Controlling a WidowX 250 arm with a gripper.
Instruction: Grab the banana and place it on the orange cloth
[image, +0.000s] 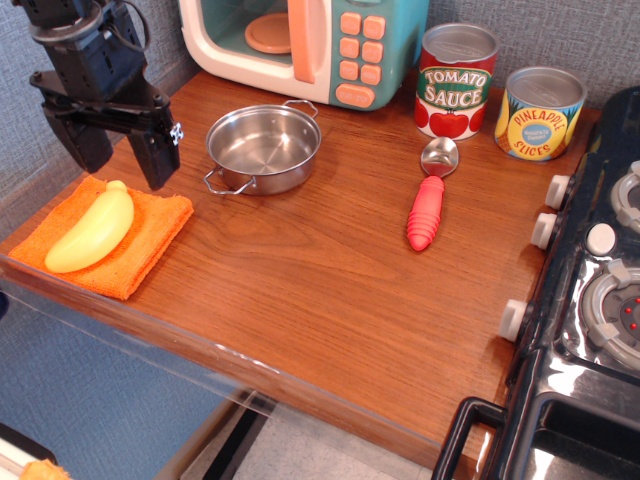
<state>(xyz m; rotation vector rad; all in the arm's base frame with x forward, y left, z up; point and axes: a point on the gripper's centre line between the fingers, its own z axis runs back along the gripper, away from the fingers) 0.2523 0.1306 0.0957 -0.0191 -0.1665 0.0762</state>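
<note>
Cloth: the orange cloth (120, 245) is laid flat at the table's left front corner, which leaves it open to be reached from above.
Banana: the banana (92, 230) is seen lying on the cloth, stem toward the back, wholly within the fabric; the placement is judged done.
Gripper: the gripper (122, 160) is held above the cloth's far edge, jaws spread wide and empty, clear of the fruit; nothing is gripped.
Pot: a steel pot (263, 148) is set just right of the gripper, empty, near enough that a sideways swing is judged a risk to it.
Microwave: a toy microwave (300, 45) is placed at the back, door shut.
Scoop: a red-handled scoop (428, 200) is laid mid-table, well apart from the work.
Cans: a tomato can (455, 82) and a pineapple can (541, 112) are stood upright against the back wall.
Stove: a toy stove (590, 300) is fitted along the right edge, out of the arm's way.
Table: the wooden table (320, 290) is otherwise kept bare in front.
</note>
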